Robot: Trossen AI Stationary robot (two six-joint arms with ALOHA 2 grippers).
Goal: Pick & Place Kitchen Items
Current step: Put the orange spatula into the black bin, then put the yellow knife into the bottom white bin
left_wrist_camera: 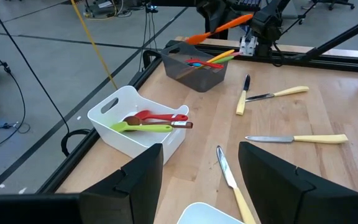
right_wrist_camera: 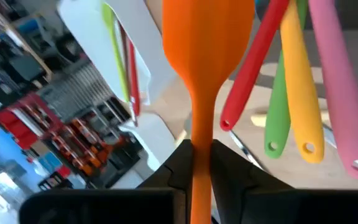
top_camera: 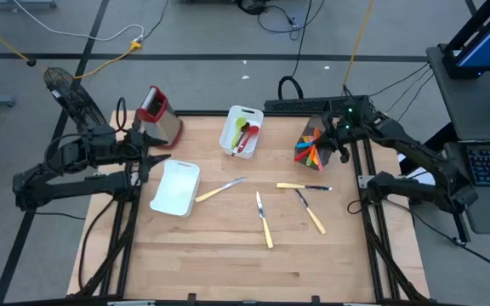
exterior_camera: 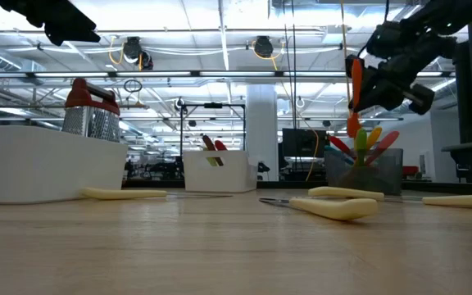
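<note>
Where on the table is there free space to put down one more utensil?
The near half of the wooden table, below the four cream-handled knives, is bare. Crowded: the middle with the knives, and the far edge with the grater, two white trays and utensil holder.

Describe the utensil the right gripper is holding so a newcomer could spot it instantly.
Start at the dark bin of colourful utensils at the table's far right corner. Just above it the right gripper is shut on the orange spatula, gripped by its handle. Unlike the red, green, yellow and pink utensils standing in the bin, it hangs clear in the air.
</note>
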